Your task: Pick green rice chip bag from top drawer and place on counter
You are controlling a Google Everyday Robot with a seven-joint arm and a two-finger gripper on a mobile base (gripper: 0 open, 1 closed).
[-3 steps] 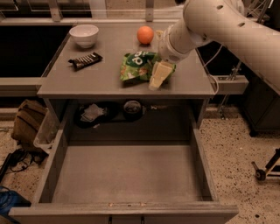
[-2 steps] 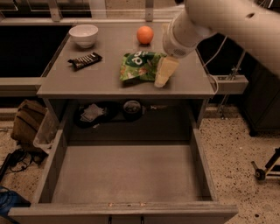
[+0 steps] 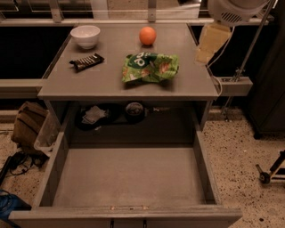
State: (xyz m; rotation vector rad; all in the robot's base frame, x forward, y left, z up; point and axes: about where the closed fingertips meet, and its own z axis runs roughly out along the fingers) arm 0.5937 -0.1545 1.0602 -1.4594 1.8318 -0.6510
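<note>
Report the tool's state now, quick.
Tool: above the counter's right rear corner, apart from the bag lying on it; open or closed cannot be told.

**Gripper pulled off the bag**

The gripper has moved up and to the right. It was at the right edge of the green rice chip bag and now hangs apart from it, over the counter's right rim. The bag's right side is now uncovered. The arm has retreated to the top right corner.
</note>
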